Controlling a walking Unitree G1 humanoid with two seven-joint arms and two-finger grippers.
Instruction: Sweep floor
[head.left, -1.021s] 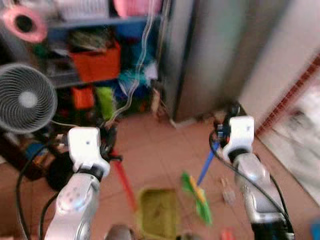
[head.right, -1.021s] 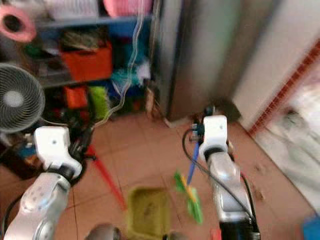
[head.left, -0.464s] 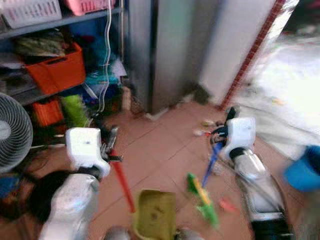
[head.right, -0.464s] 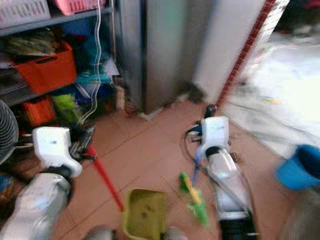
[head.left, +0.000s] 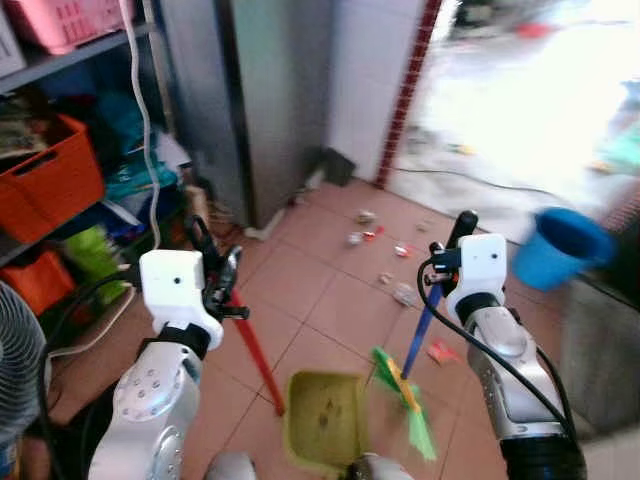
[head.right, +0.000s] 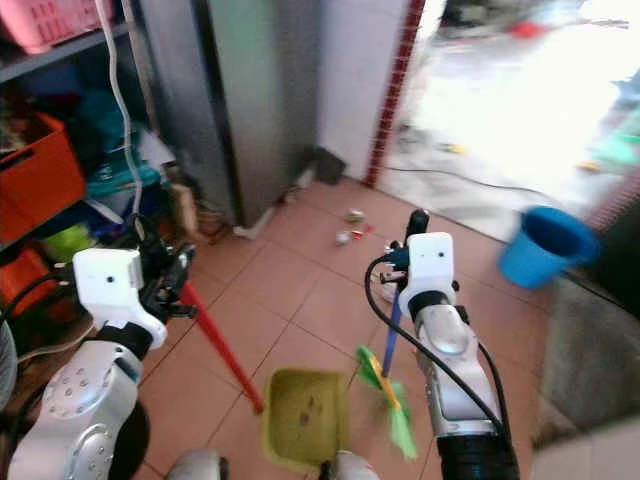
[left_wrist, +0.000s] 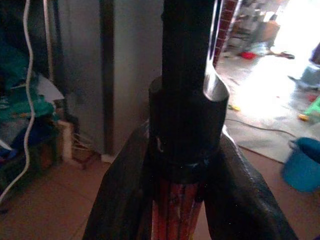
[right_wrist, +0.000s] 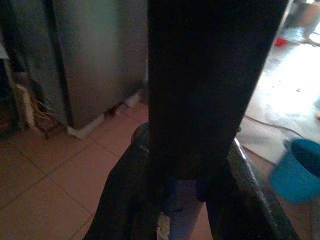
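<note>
While the broom (head.left: 403, 385) stands with its green and yellow bristles on the floor (head.left: 330, 300), its blue handle rises up into the right gripper (head.left: 447, 262), whose fingers (right_wrist: 125, 200) are clenched around it. Just to the left of the bristles lies the yellow-green dustpan (head.left: 323, 418), and its long red handle (head.left: 255, 355) goes up to the left gripper (head.left: 215, 275), whose fingers (left_wrist: 120, 200) grasp it below a black end piece.

The floor is made of reddish-brown tiles. Small pieces of litter (head.left: 375, 235) lie scattered on the tiles in front of the broom, and one pinkish scrap (head.left: 440, 352) lies near the right arm. A blue bucket (head.left: 555, 245) stands to the right, tilted in the view, near a very bright doorway. A grey metal cabinet (head.left: 260, 90) stands against a white wall with a red-brick edge (head.left: 408, 85). On the left is a shelf (head.left: 70, 60) with a pink basket (head.left: 60, 18), an orange crate (head.left: 40, 185) and a hanging white cable (head.left: 145, 120). A fan (head.left: 15, 370) is cut off at the left border.

The area beyond the doorway is overexposed but can still be partly made out. In the wrist views the handles hide most of the scene, and the lower shelf contents are blurred.
</note>
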